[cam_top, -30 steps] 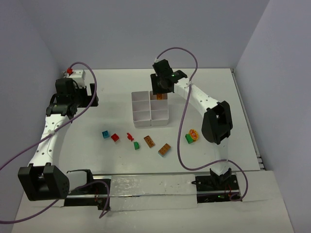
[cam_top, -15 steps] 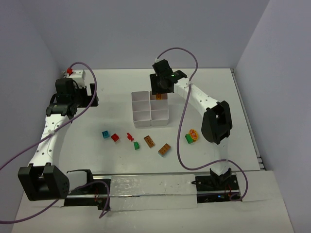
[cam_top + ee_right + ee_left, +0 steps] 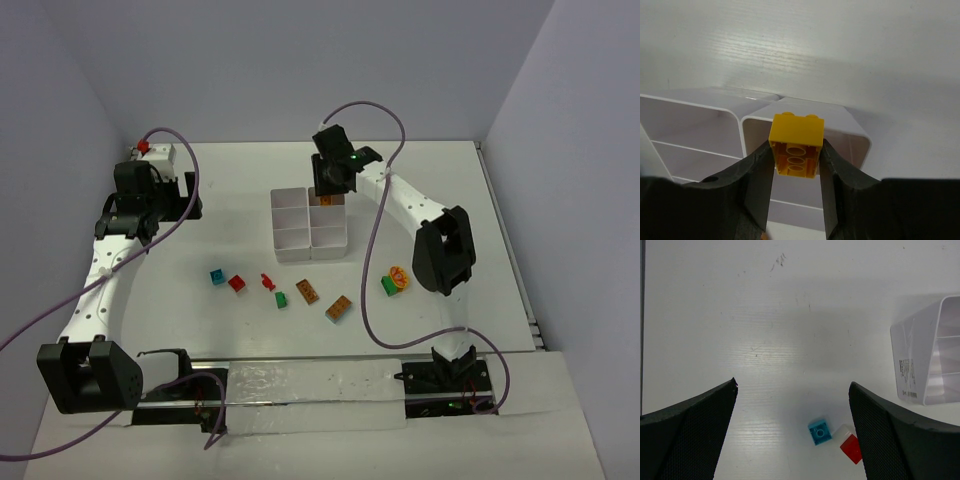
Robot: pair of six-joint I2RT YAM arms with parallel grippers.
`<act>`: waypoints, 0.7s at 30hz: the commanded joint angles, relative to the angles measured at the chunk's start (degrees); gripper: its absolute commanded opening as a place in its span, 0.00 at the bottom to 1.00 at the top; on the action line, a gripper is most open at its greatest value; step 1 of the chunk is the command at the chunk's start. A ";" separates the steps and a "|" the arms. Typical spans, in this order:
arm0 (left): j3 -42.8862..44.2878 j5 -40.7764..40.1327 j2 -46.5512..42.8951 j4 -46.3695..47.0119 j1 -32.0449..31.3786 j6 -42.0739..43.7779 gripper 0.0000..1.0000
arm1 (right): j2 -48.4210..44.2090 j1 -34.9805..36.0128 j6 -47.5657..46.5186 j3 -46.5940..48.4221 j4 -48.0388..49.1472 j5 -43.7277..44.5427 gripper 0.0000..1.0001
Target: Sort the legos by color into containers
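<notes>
while the right gripper pinches a yellow brick above the one o'clock compartment of the tray, the left gripper hangs spread wide over the table, a teal brick and a red brick at its five o'clock.

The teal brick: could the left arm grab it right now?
Probably yes. The left gripper is open and empty, the teal brick lies uncovered on the table nearby, and only a red brick close beside it might get in the way.
</notes>
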 commanded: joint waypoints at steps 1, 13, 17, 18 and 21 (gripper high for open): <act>0.74 -0.20 -0.90 1.73 0.14 0.26 0.99 | -6.17 0.12 0.22 -3.39 4.43 -1.28 0.14; 1.16 -0.32 -0.90 1.58 0.17 -0.09 0.99 | -23.18 1.67 -6.25 -26.13 27.90 4.31 0.00; 1.10 -0.46 -0.72 1.84 0.08 -0.31 0.99 | -27.01 2.28 -10.12 -36.64 40.78 7.35 0.00; 1.18 -0.41 -0.65 1.88 0.08 -0.46 0.99 | -26.87 2.46 -10.76 -37.92 42.91 8.82 0.00; 1.68 -0.29 -0.11 1.64 0.17 -1.05 0.99 | -25.26 2.47 -12.24 -40.70 49.06 10.85 0.00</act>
